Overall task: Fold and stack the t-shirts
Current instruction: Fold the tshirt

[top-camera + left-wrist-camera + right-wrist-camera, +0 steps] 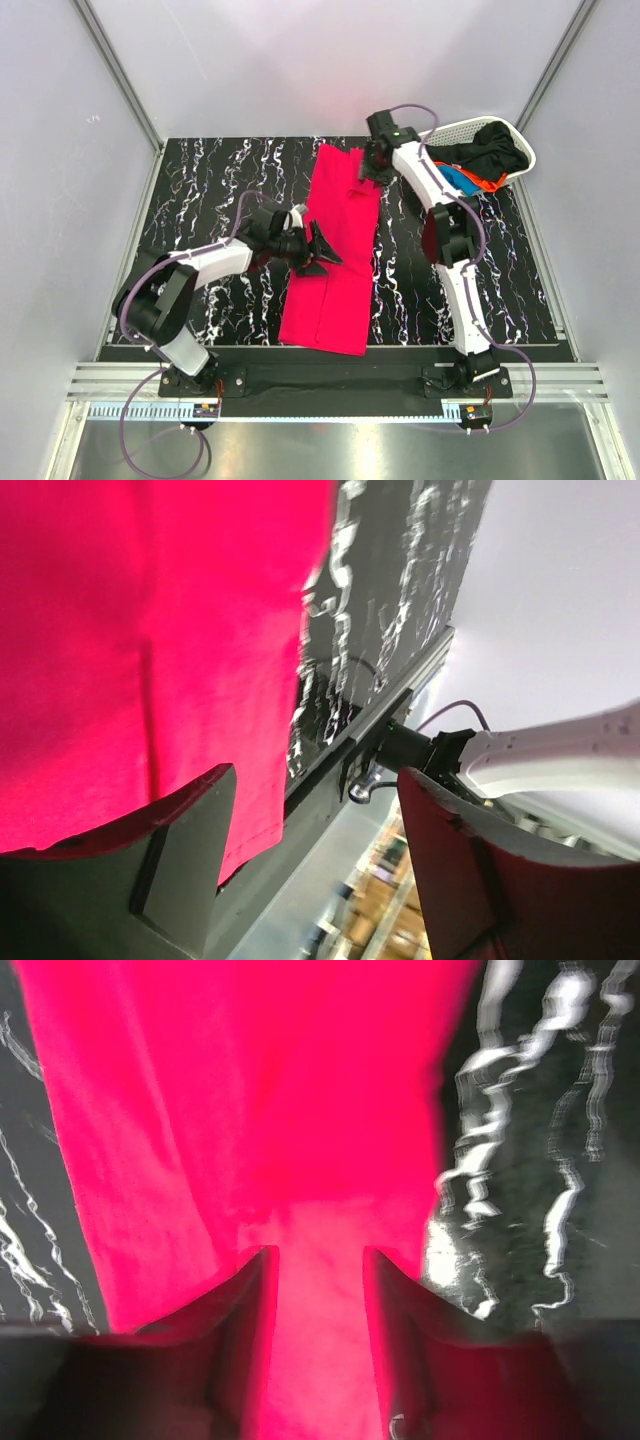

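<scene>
Top view: red shirt (335,280) lies flat on the table (220,180) as a narrow strip. Its long axis runs 12 to 6, with the far end tipped slightly toward 1.

Right gripper (368,168) is at the strip's far end, on the 1 o'clock corner. In the wrist view the cloth runs straight ahead to 12 and fills the gap between the fingers (235,1300). The fingers stand apart. Can't tell if they are pinching the cloth or only straddling it.

Left gripper (318,248) is at the strip's 9 o'clock edge, about mid-length, pointing toward 3. Its fingers (190,850) are spread wide with nothing between them. In the wrist view one finger overlaps the shirt edge and the other is off the cloth. Can't tell if either touches the cloth.

Key relation: each arm is already on its own part of the strip, right at the far end and left at the middle. My guess at the next move is a crosswise fold, carrying the far end toward 6 over the mid line. That depends on the right grip being secure and the left fingers pinning the fold line.

Basket (460,125) is at 3 o'clock of the right gripper, close by, at the table's far right corner. It holds a black shirt (490,150) on top, with blue (458,178) and orange (485,183) showing under it at the near side, all unfolded. No stack of folded shirts shows on the table.
</scene>
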You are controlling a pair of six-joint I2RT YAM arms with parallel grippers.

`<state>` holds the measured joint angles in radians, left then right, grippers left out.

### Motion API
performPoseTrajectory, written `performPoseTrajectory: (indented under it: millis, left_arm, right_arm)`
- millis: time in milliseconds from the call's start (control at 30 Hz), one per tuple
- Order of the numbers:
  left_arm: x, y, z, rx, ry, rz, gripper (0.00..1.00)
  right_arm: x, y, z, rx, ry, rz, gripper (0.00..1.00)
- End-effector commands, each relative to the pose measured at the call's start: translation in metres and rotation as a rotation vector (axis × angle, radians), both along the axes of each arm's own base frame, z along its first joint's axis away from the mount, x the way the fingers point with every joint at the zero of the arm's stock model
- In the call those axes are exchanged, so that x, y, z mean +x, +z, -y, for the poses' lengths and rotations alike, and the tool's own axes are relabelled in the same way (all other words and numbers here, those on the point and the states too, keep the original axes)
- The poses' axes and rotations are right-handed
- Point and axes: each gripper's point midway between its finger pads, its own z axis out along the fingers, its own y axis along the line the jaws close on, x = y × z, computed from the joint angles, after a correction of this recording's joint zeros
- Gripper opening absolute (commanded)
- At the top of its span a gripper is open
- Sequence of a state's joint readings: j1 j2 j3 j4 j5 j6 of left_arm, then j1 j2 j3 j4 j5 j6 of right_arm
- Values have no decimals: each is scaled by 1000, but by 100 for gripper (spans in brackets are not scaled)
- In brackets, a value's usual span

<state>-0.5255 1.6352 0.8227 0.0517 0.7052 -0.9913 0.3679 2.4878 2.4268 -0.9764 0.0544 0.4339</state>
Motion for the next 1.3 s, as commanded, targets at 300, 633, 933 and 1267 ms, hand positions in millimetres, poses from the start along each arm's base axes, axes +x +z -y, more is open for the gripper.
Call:
performPoseTrajectory:
  millis: [300,633,933,1267]
  left_arm:
    - [18,3,-23,73,-2,73,68]
    - [6,-31,-31,87,-4,-5,68]
    - [5,-31,-30,74,3,-14,68]
    - [3,-27,-31,69,6,-14,68]
  right_arm:
    - [24,40,12,143,-6,89,38]
    - [13,36,0,137,15,70,47]
    - [11,26,-3,26,-55,85,52]
    - [9,10,13,-63,-59,72,33]
